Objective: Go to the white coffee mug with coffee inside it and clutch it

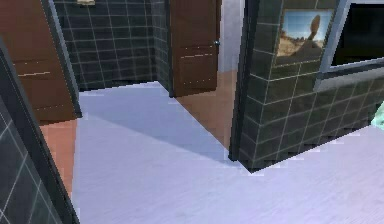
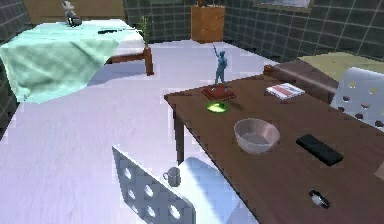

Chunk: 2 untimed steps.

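Observation:
A small pale grey mug-shaped thing [image 2: 173,177] sits low in the arm side view, by the seat of a white chair with round holes in its back [image 2: 150,190]. I cannot see what is inside it. The chair stands at the near end of a brown wooden table [image 2: 290,160].
On the table are a blue statuette [image 2: 220,68] on a red base, a green disc [image 2: 215,106], a glass bowl [image 2: 257,134], a book [image 2: 285,91] and a black flat slab [image 2: 319,149]. A second white chair [image 2: 360,95] stands at the right. A mint-covered bed [image 2: 60,55] lies far left. The forward view has dark tiled walls, brown doors [image 1: 195,45] and a framed picture [image 1: 305,38].

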Available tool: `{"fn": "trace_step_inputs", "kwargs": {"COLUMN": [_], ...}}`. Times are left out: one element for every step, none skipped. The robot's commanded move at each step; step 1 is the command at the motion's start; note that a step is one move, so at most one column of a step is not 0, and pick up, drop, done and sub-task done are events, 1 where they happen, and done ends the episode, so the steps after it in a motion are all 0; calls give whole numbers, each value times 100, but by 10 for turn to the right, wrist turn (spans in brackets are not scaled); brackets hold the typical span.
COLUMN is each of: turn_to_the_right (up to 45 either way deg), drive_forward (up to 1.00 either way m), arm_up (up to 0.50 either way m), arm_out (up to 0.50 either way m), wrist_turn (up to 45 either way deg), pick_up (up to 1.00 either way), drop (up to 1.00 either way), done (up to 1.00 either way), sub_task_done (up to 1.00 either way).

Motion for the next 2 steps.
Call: {"fn": "trace_step_inputs", "kwargs": {"turn_to_the_right": [0, 0], "drive_forward": [0, 0], "arm_up": [6, 0], "arm_out": [0, 44], "wrist_turn": [0, 0], "pick_up": [0, 0], "drop": [0, 0], "done": [0, 0], "sub_task_done": [0, 0]}}
